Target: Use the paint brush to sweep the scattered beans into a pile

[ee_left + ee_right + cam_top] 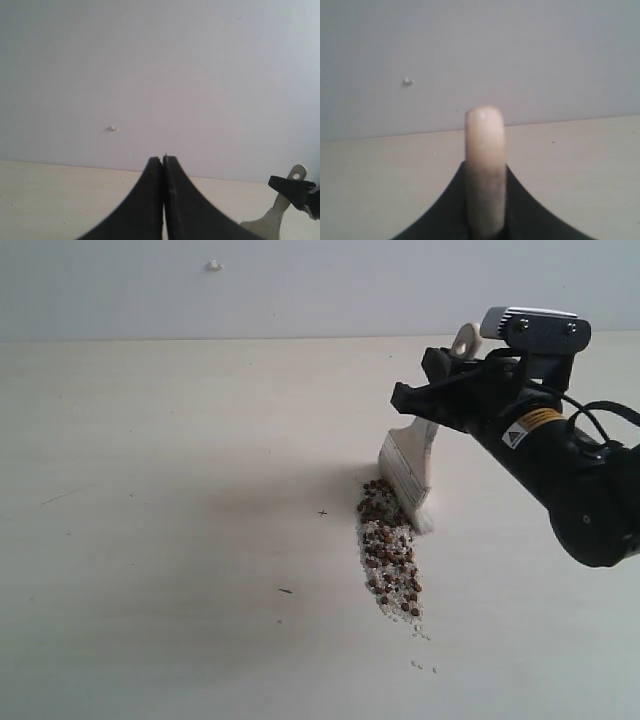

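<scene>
Right jaws pinch one paint brush (pixel 406 464) touching one pile (pixel 389 552) of beans (pixel 378 512); left jaws pressed together.

Exterior view: raised, looking down across the pale wooden table (pixel 150 440) toward the plain grey wall (pixel 300 290).
Left wrist view: low, level, facing that wall.
Right wrist view: likewise, close behind the cream-handled flat paint brush (pixel 485 160).
Shared: small white wall nub (pixel 214 265).

Far side: plain pale grey wall (pixel 300 290), with one small white nub (pixel 213 265) high, left of middle. Below: pale cream worktop (pixel 150 440), matte, softly lit. Thin dark scratch (pixel 58 497) at left; tiny cross (pixel 322 512) near middle; short dark speck (pixel 285 591) nearer.
</scene>
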{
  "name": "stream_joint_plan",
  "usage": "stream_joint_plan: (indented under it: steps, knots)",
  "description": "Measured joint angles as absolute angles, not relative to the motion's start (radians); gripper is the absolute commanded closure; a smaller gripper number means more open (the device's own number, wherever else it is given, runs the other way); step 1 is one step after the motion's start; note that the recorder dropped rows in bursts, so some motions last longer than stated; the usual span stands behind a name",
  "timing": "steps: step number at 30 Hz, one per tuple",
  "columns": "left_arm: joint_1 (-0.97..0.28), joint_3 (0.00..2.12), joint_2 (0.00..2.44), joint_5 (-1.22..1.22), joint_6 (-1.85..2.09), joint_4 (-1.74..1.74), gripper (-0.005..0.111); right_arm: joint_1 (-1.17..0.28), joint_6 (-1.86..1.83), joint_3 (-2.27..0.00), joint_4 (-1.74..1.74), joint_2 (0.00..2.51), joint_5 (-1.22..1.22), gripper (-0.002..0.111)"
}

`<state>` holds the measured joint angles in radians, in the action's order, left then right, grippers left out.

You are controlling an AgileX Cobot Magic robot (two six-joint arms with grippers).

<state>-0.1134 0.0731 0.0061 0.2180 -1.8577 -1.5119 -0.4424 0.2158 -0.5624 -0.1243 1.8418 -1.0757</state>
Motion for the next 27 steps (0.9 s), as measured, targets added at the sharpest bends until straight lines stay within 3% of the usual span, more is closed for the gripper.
stream_joint_plan:
  steps: [14,22,27]
  knots:
    - [-0.113,0.073,0.006,0.218,-1.858,-1.512,0.107,-0.433,-0.046,-0.446,-0.191,1.429,-0.998,0.108]
    - [-0.113,0.073,0.006,0.218,-1.858,-1.512,0.107,-0.281,-0.087,-0.412,-0.101,1.25,-0.817,0.108]
    - [-0.113,0.073,0.006,0.218,-1.858,-1.512,0.107,-0.215,0.025,-0.412,0.147,1.231,-0.718,0.108]
